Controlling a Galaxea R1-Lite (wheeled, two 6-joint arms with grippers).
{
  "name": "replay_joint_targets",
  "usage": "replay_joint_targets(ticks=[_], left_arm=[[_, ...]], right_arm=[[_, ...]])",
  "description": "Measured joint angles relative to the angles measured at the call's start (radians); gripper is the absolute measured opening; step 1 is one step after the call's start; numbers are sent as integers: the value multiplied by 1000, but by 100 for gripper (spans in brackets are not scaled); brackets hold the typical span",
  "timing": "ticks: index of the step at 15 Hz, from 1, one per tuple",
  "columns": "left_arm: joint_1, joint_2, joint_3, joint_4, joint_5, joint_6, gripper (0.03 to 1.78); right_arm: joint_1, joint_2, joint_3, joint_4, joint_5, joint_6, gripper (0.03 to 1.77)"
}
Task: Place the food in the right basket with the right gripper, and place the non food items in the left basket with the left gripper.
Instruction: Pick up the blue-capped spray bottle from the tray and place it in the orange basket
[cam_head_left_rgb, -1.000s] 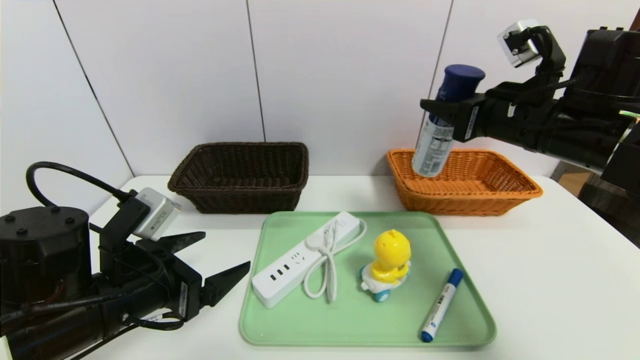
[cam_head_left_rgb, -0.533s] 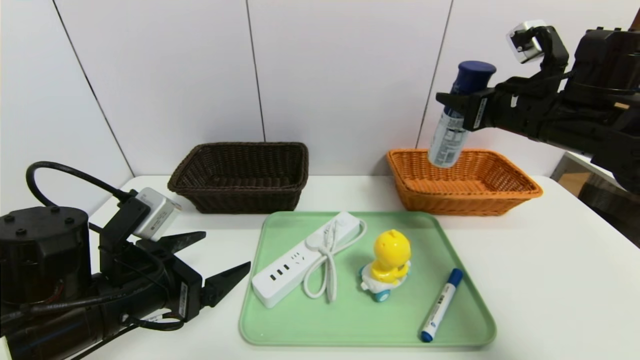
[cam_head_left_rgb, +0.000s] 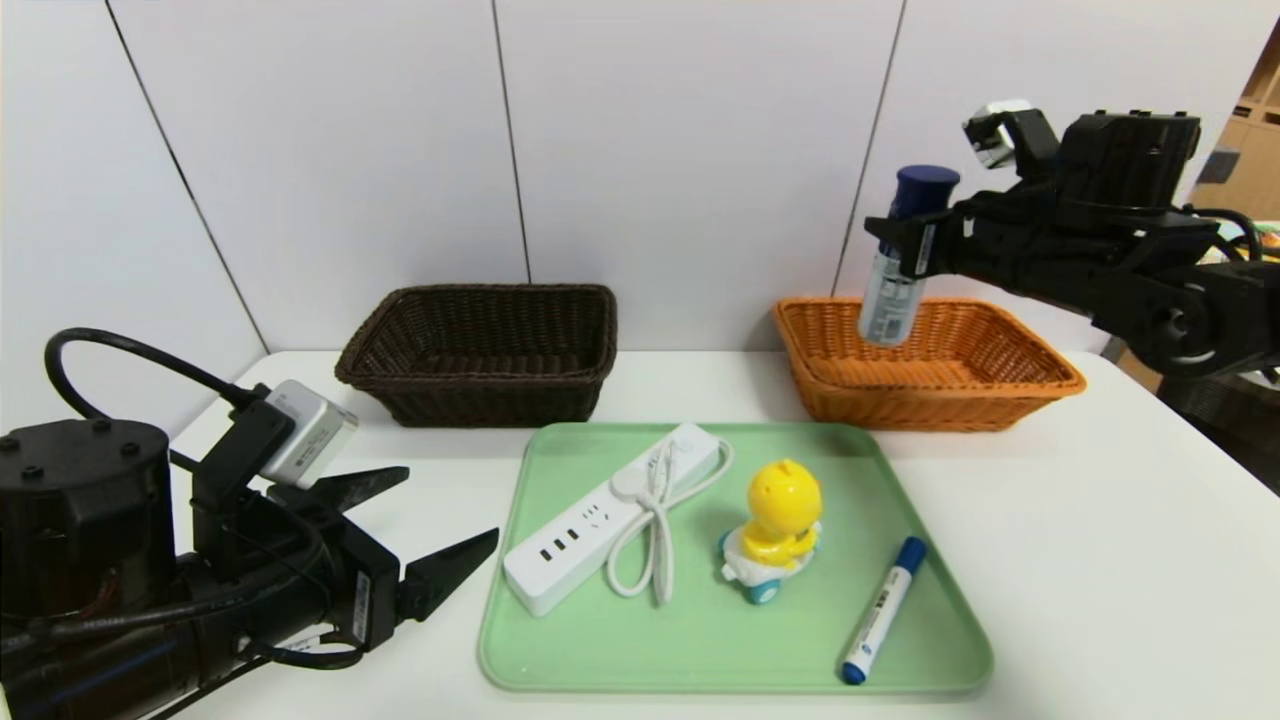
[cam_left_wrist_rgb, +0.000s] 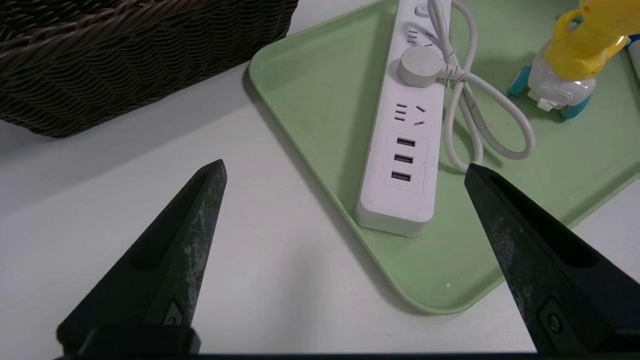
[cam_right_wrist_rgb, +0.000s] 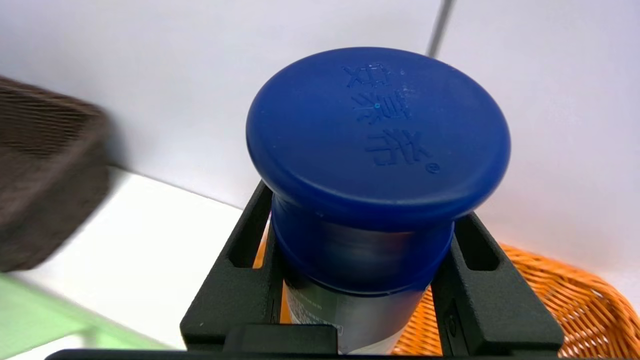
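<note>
Hovering low over the white table (cam_head_left_rgb: 1100, 560) at near left, left gripper (cam_head_left_rgb: 420, 540) with black fingers spread wide — nothing held. Beyond, green plastic tray (cam_head_left_rgb: 700, 640) bearing white power strip (cam_head_left_rgb: 600, 520), yellow duck toy (cam_head_left_rgb: 775, 525), blue-capped white marker (cam_head_left_rgb: 885, 610). Farther back, dark brown wicker basket (cam_head_left_rgb: 485, 350) and orange wicker basket (cam_head_left_rgb: 930, 365); right gripper (cam_head_left_rgb: 900, 245) clamping blue-capped slim can (cam_head_left_rgb: 895, 280) just under its cap — can's base above the orange basket, lower body partly hidden in the wrist view.

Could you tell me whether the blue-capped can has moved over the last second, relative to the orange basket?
Yes. The can, held by the right claw, has shifted toward the robot's right, farther back and lower, now hanging over the orange basket interior.
</note>
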Motion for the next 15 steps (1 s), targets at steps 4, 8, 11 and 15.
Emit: replay_joint_targets(ticks=[4,8,11,15], left_arm=[[0,1,0,0,0,0,169],[0,1,0,0,0,-1,169],[0,2,1,1,0,-2,169],[0,6,1,0,0,-4,169]], right_arm=[[-22,84,-54,0,-10,-1,80],[-24,145,-79,0,-12,-15,80],[-25,184,-82,0,-13,-16,80],[-25,224,-84,-9,-23,-18,79]])
